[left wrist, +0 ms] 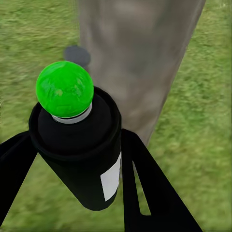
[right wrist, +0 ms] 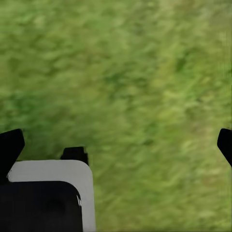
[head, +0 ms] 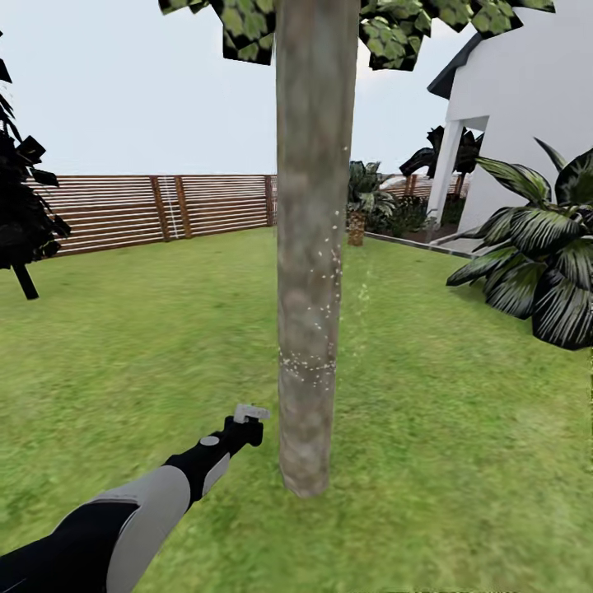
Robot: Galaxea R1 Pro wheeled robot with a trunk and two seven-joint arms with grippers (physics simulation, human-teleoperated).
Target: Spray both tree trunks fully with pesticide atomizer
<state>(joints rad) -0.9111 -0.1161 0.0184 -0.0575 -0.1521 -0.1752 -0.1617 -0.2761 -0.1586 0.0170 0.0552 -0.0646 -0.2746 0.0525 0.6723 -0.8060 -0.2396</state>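
Observation:
My left gripper (head: 249,417) reaches low toward the tree trunk (head: 309,263), just left of its base. In the left wrist view that gripper (left wrist: 77,145) is shut on the pesticide atomizer (left wrist: 79,164), a black bottle with a white label whose round top (left wrist: 64,88) shows bright green here. The top points at the grey-brown trunk (left wrist: 140,58) close ahead. White specks (head: 311,362) dot the bark in a band and higher up its right side. My right gripper (right wrist: 117,145) hangs open over grass (right wrist: 145,72), holding nothing. The second tree is out of view.
A brown slat fence (head: 165,206) runs along the back of the lawn (head: 461,428). A dark cone-shaped tree (head: 21,206) stands far left. Broad palm-like plants (head: 543,263) and the white house (head: 527,107) are on the right, with a potted plant (head: 358,218) behind the trunk.

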